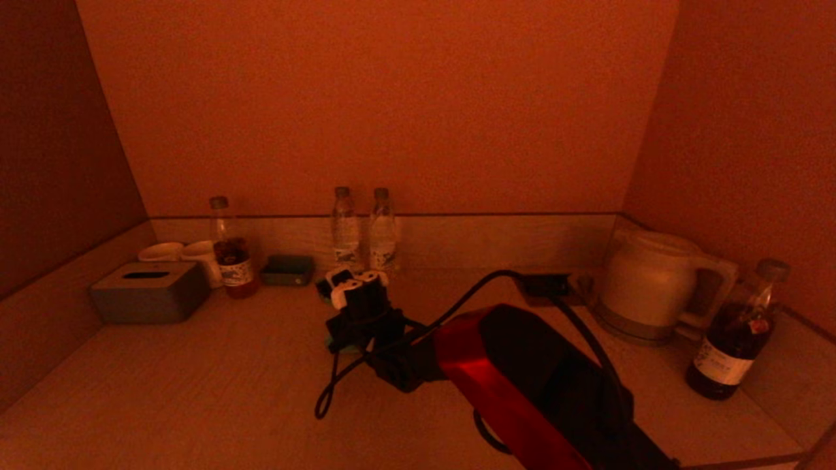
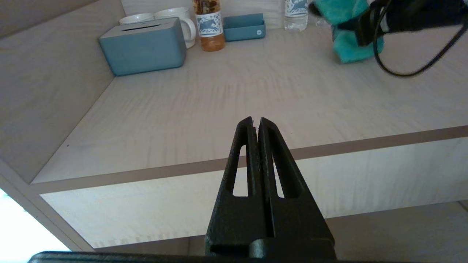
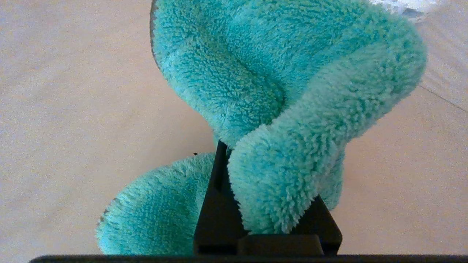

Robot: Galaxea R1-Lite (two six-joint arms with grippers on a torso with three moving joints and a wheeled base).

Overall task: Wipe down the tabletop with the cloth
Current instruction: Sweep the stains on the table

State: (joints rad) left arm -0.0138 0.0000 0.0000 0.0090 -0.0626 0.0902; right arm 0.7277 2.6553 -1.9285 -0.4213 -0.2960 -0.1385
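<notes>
A: Item one, nearest?
B: Left gripper (image 2: 256,122), fingers pressed together, nothing between them. It hangs off the near edge of the tabletop (image 2: 234,106), clear of it.

A: Next?
B: Right gripper (image 3: 234,204), out over the middle of the tabletop, on a red and black arm (image 1: 516,378) reaching in from the near right. It is pinching the cloth (image 3: 278,109): teal, fluffy, bunched in folds around the fingers. From the left wrist the cloth shows against the tabletop under the gripper; whether it presses down, I cannot tell. A black cable (image 1: 339,375) loops from the wrist.

A: Right side, going back?
B: Dark bottle (image 1: 738,339) with a label at near right; behind and left of it, a white kettle (image 1: 653,287) on its base.

A: Left side?
B: Grey-blue tissue box (image 2: 142,45) at far left. Behind it two white cups (image 2: 172,16), side by side. Just right of them a bottle of brown drink (image 2: 209,25), then a small blue tray (image 2: 244,27).

A: Farthest?
B: Two water bottles (image 1: 362,228), touching or nearly so, upright by the back wall, behind the right gripper.
</notes>
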